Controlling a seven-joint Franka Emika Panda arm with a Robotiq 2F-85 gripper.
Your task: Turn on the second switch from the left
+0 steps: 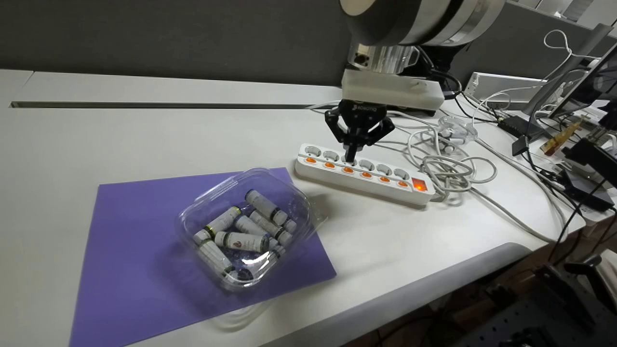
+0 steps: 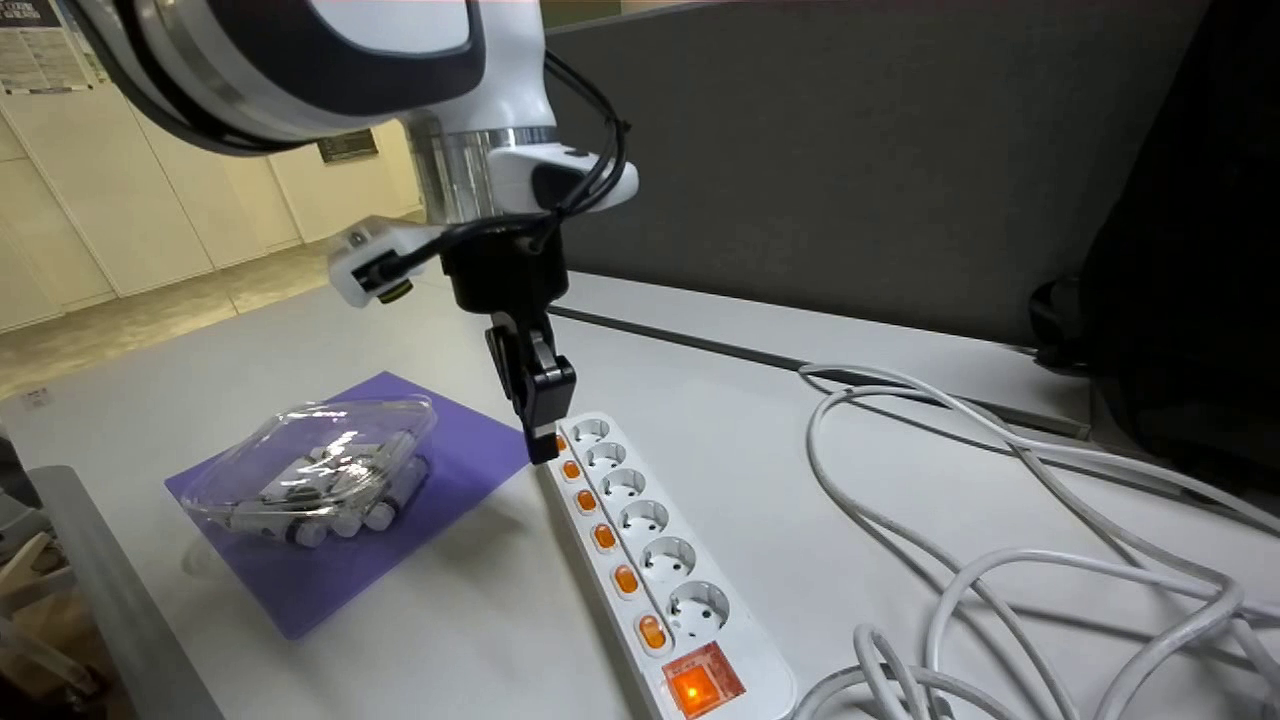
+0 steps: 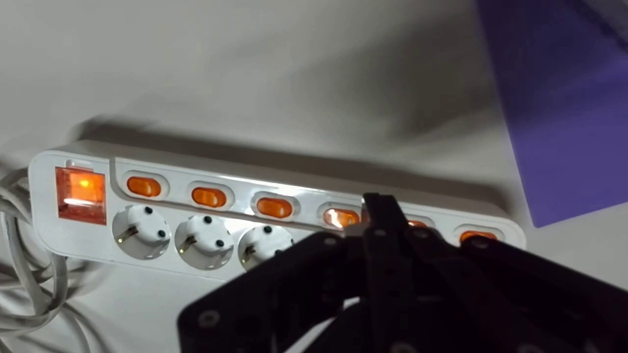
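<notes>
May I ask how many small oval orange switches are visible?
6 small orange switches, in one row along the white plastic power strip, one beside each round socket; an exterior view shows all.

In the wrist view the gripper [image 3: 385, 203] hides part of the strip [image 3: 241, 200] and much of the fifth small switch [image 3: 417, 223] from the left; the right edge crops the sheet [image 3: 571, 147]. The top edge cuts off the arm [image 1: 422, 21] in both exterior views. The print [image 1: 238, 244] on the tubes [image 1: 264, 206] is too small to read.
</notes>
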